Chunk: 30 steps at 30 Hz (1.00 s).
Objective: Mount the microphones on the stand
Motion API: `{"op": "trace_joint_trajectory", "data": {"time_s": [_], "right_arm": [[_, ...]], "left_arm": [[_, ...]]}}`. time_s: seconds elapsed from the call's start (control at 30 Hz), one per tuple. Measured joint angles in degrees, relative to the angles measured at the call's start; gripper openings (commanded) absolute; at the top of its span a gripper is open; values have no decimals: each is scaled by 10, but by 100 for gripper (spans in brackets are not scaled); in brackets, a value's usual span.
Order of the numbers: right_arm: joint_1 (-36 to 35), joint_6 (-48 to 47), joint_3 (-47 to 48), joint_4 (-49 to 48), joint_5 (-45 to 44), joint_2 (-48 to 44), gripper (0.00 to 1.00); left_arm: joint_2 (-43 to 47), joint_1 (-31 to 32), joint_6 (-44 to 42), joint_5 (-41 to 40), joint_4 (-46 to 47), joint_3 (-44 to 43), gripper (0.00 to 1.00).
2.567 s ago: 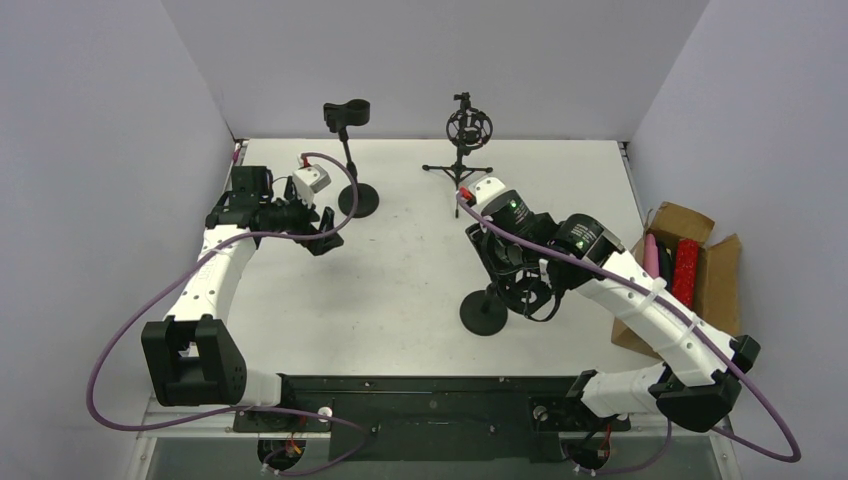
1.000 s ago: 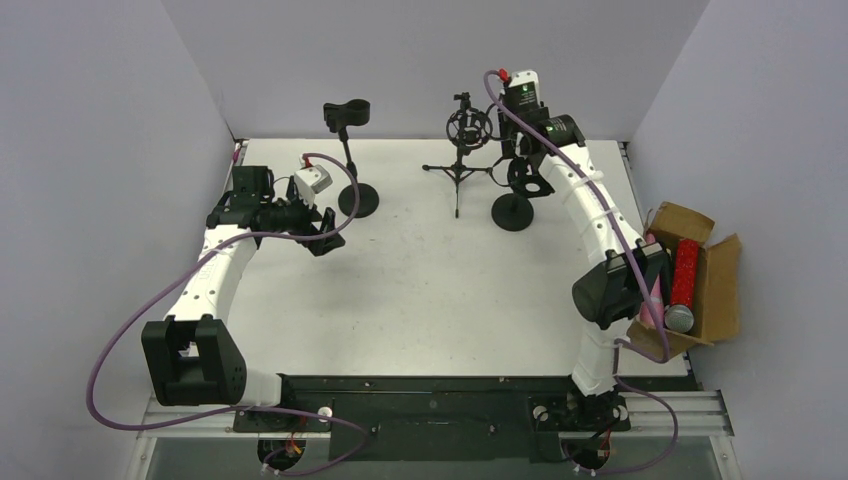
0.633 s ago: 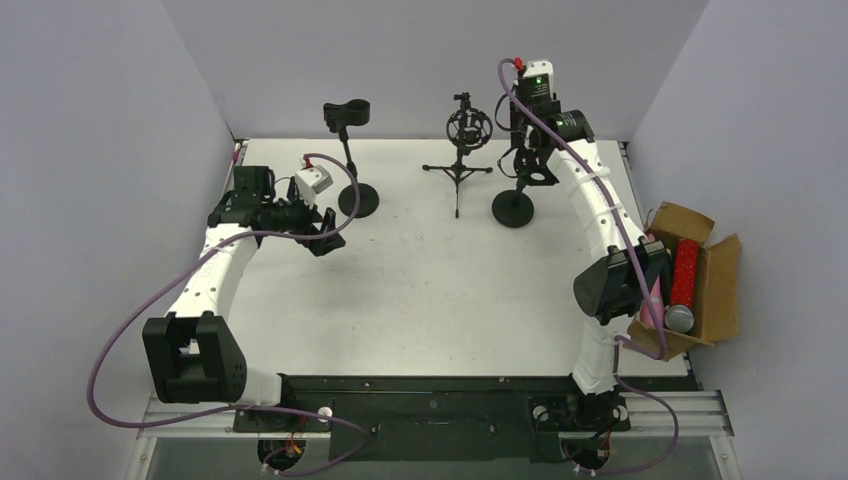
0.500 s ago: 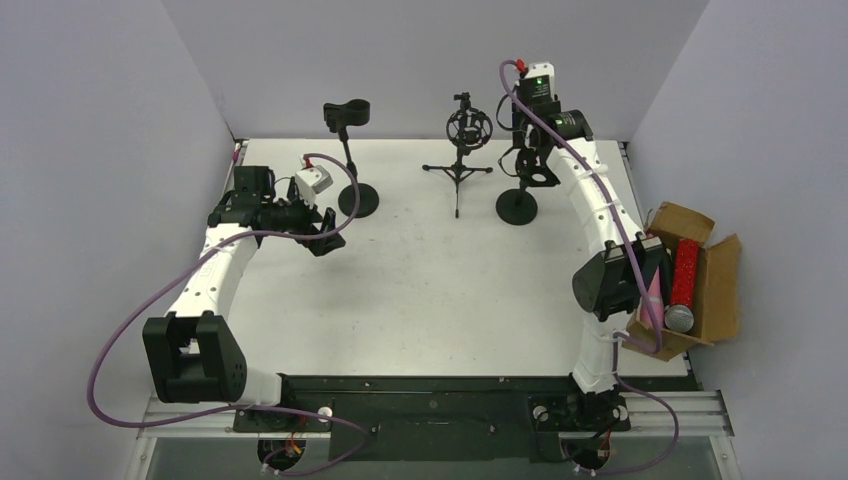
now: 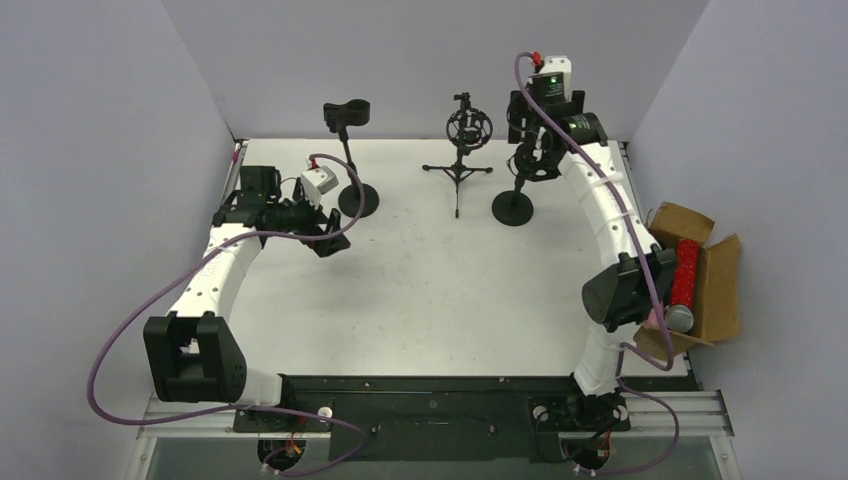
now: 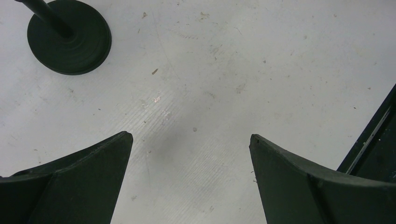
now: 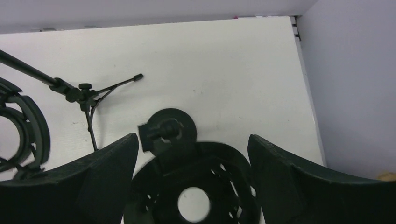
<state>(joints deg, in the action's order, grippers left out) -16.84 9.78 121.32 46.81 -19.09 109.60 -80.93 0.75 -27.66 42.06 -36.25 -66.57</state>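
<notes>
Jaws apart, your right end effector (image 7: 192, 140) straddled the round holder (image 7: 226, 170) of the upper-right stand (image 5: 512, 207), probably squaring it for microphones (image 5: 686, 270) from the box (image 5: 722, 300). Your left end effector (image 6: 189, 140) hovered apart, empty.

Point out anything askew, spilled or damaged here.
Nothing stands out. The left stand, tripod stand and right stand are all upright along the far side, none toppled. The microphones lie in the open box at the table's right edge.

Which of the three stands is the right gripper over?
The right-hand stand with the round base, just right of the tripod stand. The right gripper hangs open over it; the other round-base stand is far left.
</notes>
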Motion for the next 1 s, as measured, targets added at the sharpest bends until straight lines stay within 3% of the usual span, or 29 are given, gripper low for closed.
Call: {"op": "trace_joint_trajectory", "data": {"time_s": [0.17, 0.37, 0.53, 0.7, 0.87, 1.0], "right_arm": [[40, 38, -105, -14, -23, -131, 83], [111, 128, -300, -38, -81, -356, 84], [139, 164, -478, -26, -131, -488, 84], [193, 187, -574, -16, -146, -502, 81], [207, 199, -603, -18, -145, -487, 74], [214, 210, -618, -23, -138, -469, 62]], "left_arm": [[0, 4, 0, -3, -1, -1, 96], [0, 4, 5, -8, -14, -29, 96], [1, 4, 17, -9, -8, -57, 96], [9, 4, 35, -2, -1, -57, 96], [15, 4, 68, -15, 9, -57, 96], [16, 4, 77, -40, 13, -58, 96]]}}
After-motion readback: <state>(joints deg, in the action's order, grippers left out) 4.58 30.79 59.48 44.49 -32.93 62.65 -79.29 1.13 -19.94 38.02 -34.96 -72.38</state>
